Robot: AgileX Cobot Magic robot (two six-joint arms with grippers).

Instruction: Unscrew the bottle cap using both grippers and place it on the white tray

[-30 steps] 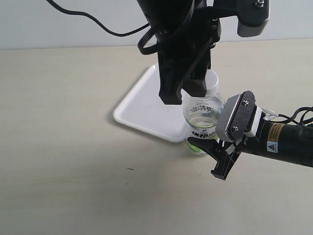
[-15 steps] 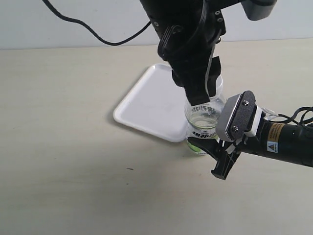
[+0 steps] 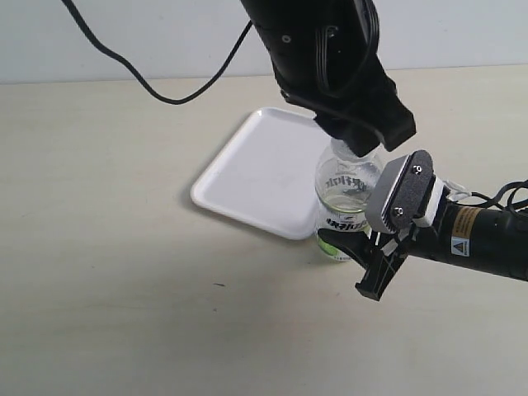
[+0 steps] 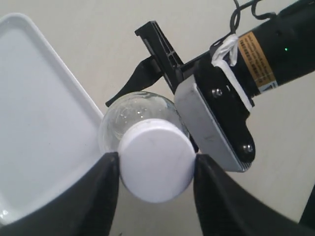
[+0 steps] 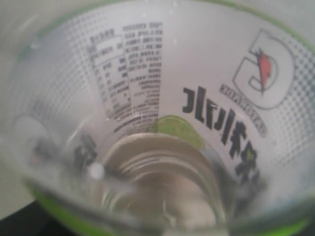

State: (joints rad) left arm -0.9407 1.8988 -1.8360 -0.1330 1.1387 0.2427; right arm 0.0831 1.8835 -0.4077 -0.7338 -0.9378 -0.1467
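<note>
the small clear plastic bottle (image 3: 342, 194) with a green-and-white label stands upright on the pale table (image 3: 107, 247), just beside the flat rectangular white tray (image 3: 247, 177). its small round white plastic bottle cap (image 4: 156, 157) sits on the neck, pinched between the fingers (image 4: 101, 189) of the all-black left gripper (image 4: 155, 169). the right gripper (image 3: 355, 252), with a grey screwed plate, has its fingers closed around the bottle's lower body.

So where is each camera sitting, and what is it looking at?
Exterior view: off the arms, looking down across the table; shows left gripper, right gripper, bottle, white tray.
Left wrist view: above the bottle cap, facing down; its own fingers flank it.
Right wrist view: close against the bottle's label; own gripper not clear.
Shared: all see the bottle.
</note>
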